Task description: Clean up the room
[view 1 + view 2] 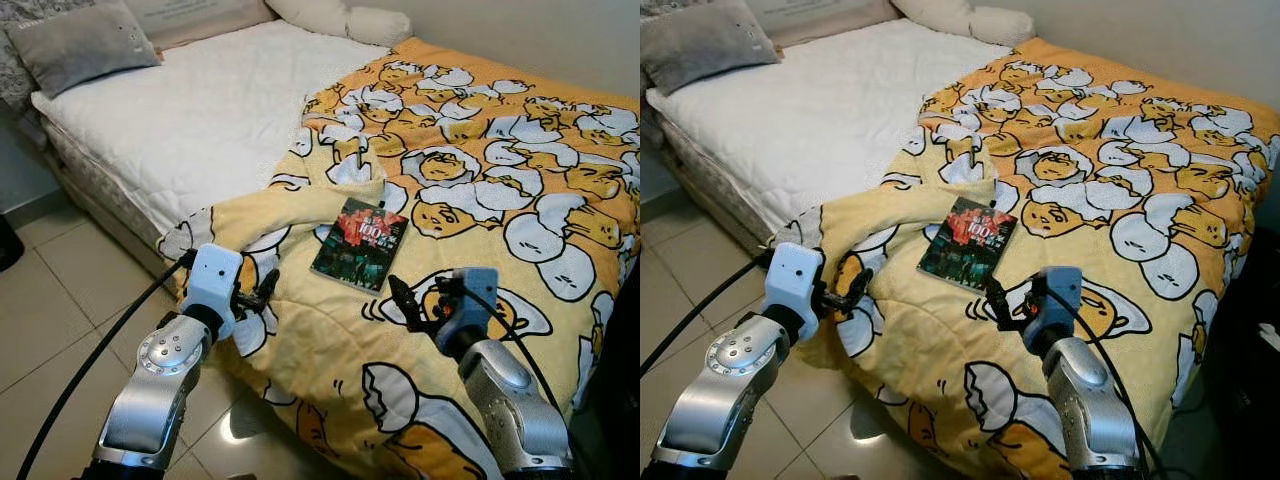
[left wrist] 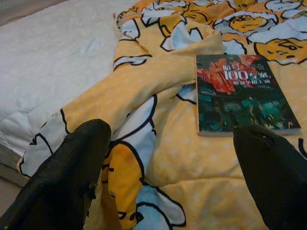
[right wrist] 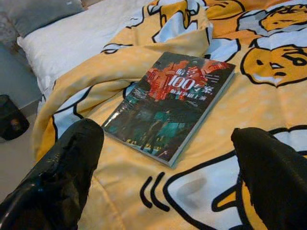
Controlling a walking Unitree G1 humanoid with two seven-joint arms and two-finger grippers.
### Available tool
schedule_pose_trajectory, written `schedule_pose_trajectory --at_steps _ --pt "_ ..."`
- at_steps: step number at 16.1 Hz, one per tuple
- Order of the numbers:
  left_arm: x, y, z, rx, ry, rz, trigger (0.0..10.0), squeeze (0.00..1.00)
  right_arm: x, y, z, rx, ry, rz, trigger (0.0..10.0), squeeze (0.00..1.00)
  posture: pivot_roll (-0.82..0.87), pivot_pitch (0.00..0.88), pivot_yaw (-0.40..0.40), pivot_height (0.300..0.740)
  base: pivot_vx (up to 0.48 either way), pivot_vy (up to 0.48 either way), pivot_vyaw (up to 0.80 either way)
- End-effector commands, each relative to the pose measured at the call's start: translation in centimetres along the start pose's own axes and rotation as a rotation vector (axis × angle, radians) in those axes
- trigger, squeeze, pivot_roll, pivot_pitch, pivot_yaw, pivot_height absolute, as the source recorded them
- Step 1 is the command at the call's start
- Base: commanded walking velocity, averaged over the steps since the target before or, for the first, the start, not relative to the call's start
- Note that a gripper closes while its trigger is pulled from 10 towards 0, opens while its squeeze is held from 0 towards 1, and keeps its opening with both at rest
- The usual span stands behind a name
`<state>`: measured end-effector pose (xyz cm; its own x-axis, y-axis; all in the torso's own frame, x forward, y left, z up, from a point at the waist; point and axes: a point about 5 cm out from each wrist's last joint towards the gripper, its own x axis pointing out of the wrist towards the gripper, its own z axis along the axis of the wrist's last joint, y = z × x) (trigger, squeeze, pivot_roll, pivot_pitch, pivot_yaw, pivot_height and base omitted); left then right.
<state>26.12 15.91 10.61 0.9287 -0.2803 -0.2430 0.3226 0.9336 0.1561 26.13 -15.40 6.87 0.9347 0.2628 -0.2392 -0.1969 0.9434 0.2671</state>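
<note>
A paperback book (image 1: 360,243) lay flat on the yellow cartoon-print blanket (image 1: 500,180), its dark cover showing a red and green cityscape with "100" in white. Its long axis ran from about one o'clock down to seven, title end farther from the robot. It sat just below a folded-back flap of the blanket, beside the bare white mattress (image 1: 190,110). The left gripper (image 1: 258,296) hovered at the book's eight o'clock, fingers spread and empty; the right gripper (image 1: 408,300) hovered at its five o'clock, likewise spread and holding nothing.
</note>
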Motion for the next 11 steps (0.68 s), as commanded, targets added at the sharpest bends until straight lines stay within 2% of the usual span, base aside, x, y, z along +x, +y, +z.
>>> schedule_pose_trajectory --at_steps 1,2,4,5,6,7,9,11 --pt "-0.3 0.0 0.4 0.014 -0.015 -0.025 10.0 1.00 0.4 -0.1 0.5 0.010 -0.001 -0.013 10.0 1.00 -0.02 0.000 0.001 0.740 0.000 0.000 0.00" --pt "-0.4 0.0 0.3 0.026 -0.015 -0.031 10.0 1.00 0.6 -0.2 0.5 0.010 0.005 -0.019 10.0 1.00 -0.02 0.000 0.001 0.740 0.000 0.000 0.00" --pt "-0.6 0.2 0.2 0.034 -0.011 -0.033 10.0 0.99 2.0 -0.2 0.9 0.040 0.025 -0.021 10.0 1.00 -0.01 0.000 0.001 0.740 0.000 0.000 0.00" --pt "-0.7 0.1 0.2 0.044 -0.009 -0.059 10.0 1.00 3.0 -0.1 1.3 0.052 0.030 -0.013 10.0 0.81 0.00 0.000 -0.002 0.740 0.000 0.000 0.00" --pt "-0.8 -0.2 0.1 0.069 0.008 -0.117 10.0 1.00 4.2 0.1 1.8 0.083 0.043 0.001 10.0 0.00 0.01 0.000 -0.003 0.740 0.000 0.000 0.00" --pt "-0.8 -0.3 -0.1 0.102 0.021 -0.168 10.0 0.99 5.0 0.3 1.9 0.105 0.056 0.011 10.0 0.00 0.01 0.000 -0.003 0.740 0.000 0.000 0.00" --pt "-0.9 -0.4 -0.2 0.131 0.026 -0.202 10.0 1.00 5.5 0.5 1.9 0.119 0.073 0.016 10.0 0.00 0.02 0.000 -0.003 0.740 0.000 0.000 0.00" --pt "-1.4 0.1 0.4 0.160 0.016 -0.298 10.0 1.00 7.9 0.5 1.1 0.157 0.150 -0.024 10.0 0.00 0.04 0.000 -0.001 0.740 0.000 0.000 0.00"
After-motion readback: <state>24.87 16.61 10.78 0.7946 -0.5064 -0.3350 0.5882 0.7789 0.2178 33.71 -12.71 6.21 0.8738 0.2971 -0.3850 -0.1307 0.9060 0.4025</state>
